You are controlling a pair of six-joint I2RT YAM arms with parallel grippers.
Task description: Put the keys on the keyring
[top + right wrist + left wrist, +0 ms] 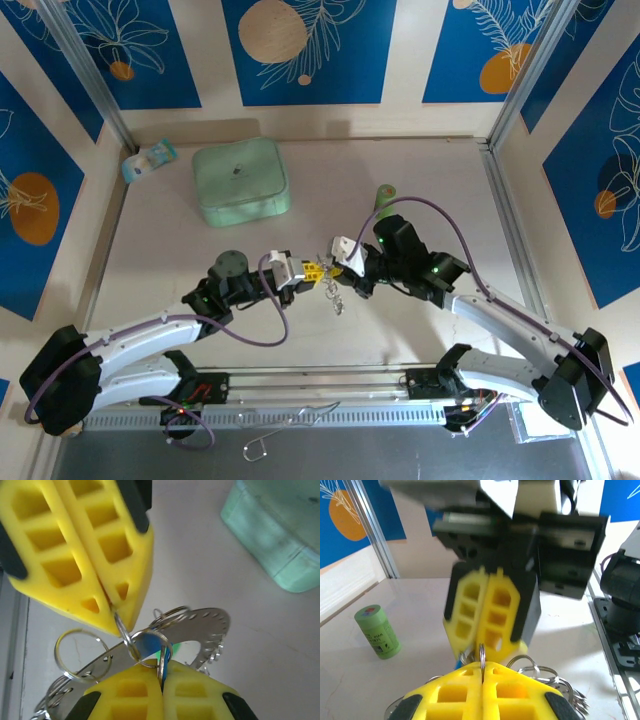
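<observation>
As both claws meet well above the counter (170, 250), I see my left claw (118, 614) clamped tight on 1 thin loop of the keyring (212, 622), which hangs between them, and my right claw (162, 672) closed on the 2 keys (146, 643). I judge threading begun, not finished.

Top camera looks down over the table (160, 260) from behind. Wrist cameras face each other closely, sharing the keyring (210, 624).
</observation>
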